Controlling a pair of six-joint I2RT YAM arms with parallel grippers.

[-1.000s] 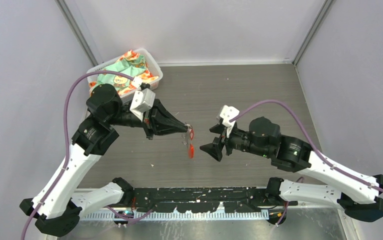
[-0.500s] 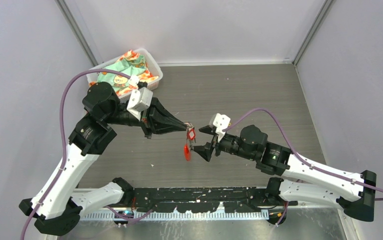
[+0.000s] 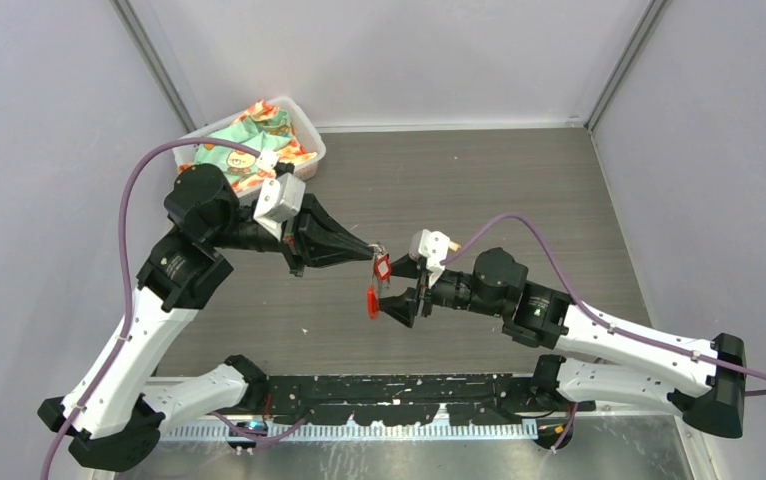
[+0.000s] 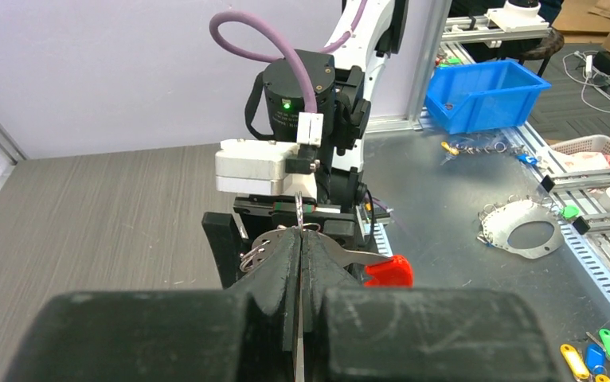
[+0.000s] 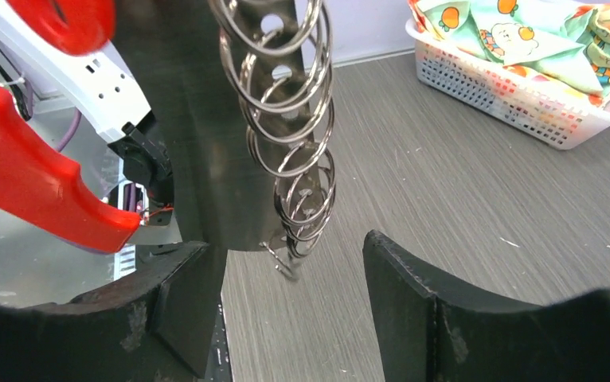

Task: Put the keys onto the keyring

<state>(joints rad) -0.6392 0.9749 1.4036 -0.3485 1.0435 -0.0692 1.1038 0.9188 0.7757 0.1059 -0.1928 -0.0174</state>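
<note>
Top external view shows the keyring hanging in mid-air over the middle of the table, pinched at its upper end by the left gripper, whose jaws are pressed together on the thin metal. In the left wrist view the metal plate sticks out past the closed fingertips, with the red strip beyond it. The right gripper stands with jaws apart on either side of the lower end. Its wrist view shows the silvery rings dangling between the fingers with a gap on each side. A basket of cloth sits at the far left corner.
</note>
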